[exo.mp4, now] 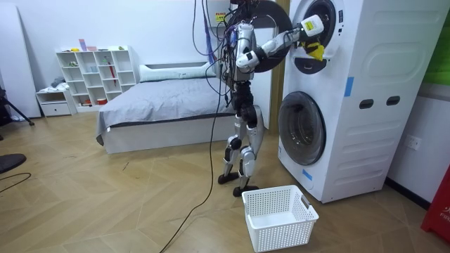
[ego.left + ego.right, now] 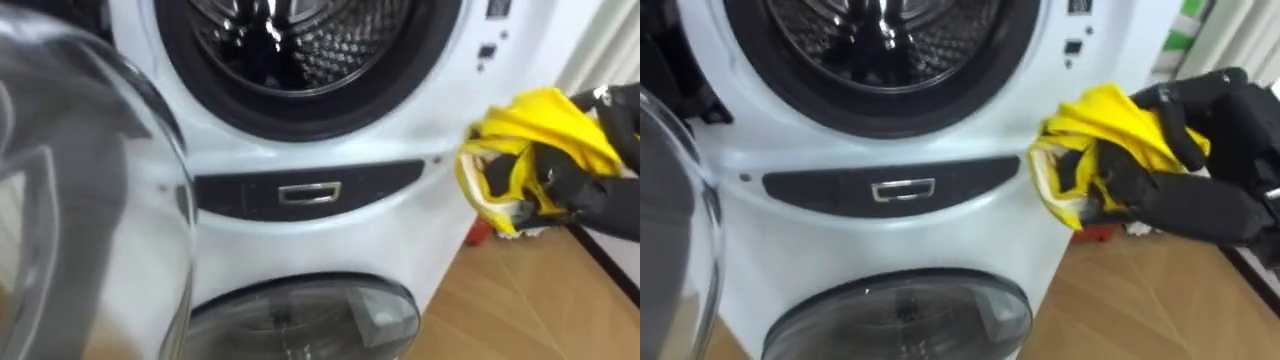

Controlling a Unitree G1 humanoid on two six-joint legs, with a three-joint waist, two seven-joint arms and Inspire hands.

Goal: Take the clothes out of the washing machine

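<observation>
A yellow garment (image 2: 540, 130) hangs bunched in my black right hand (image 2: 590, 185), whose fingers are curled round it. The hand holds it in the air just right of the upper washing machine's open drum (image 2: 290, 40), at the height of the dark handle strip (image 2: 310, 190). The drum's steel wall shows and I see no clothes in the visible part. In the room view I stand close to the stacked machines (image 1: 365, 84) with my arm raised and the yellow garment (image 1: 314, 49) at the upper opening.
The upper machine's glass door (image 2: 80, 200) is swung open at my left. The lower machine's round door (image 2: 300, 315) is closed below. A white laundry basket (image 1: 279, 214) stands on the wood floor beside me. A bed (image 1: 162, 102) and white shelf (image 1: 95, 70) stand further back.
</observation>
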